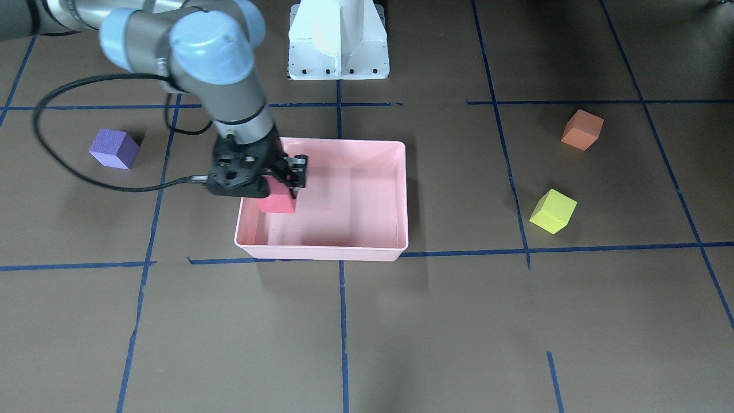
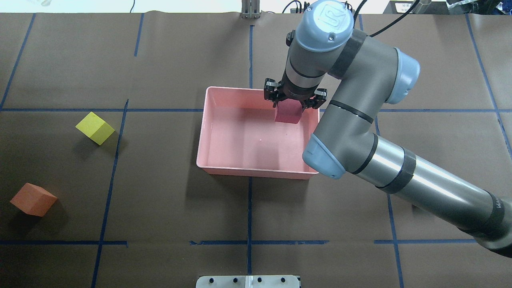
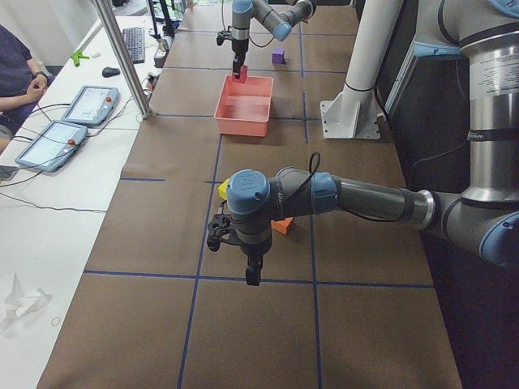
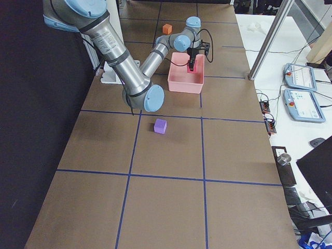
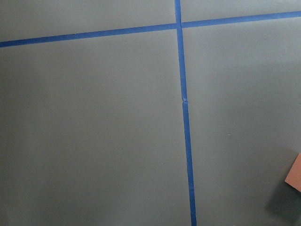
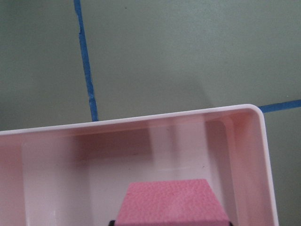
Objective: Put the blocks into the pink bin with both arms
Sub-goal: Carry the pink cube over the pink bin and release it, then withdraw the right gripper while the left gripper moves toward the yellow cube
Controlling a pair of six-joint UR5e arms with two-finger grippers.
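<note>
My right gripper (image 2: pixel 294 105) is opening and lets go of the red block (image 2: pixel 288 113) inside the pink bin (image 2: pixel 202 134), near its far right corner and close to the wall. The right wrist view shows the red block (image 6: pixel 171 202) over the bin's corner (image 6: pixel 256 115). The purple block (image 1: pixel 114 148) lies on the table beside the right arm. The yellow-green block (image 2: pixel 95 127) and the orange block (image 2: pixel 33 199) lie on my left side. My left gripper (image 3: pixel 248 261) hangs over the table near those two; I cannot tell if it is open. An orange corner (image 5: pixel 295 172) shows in the left wrist view.
The white base pedestal (image 1: pixel 338 40) stands behind the bin. Blue tape lines (image 1: pixel 342 321) cross the brown table. A metal post (image 3: pixel 122 57) and tablets (image 3: pixel 61 142) stand along the table's far edge, with a seated person beside them.
</note>
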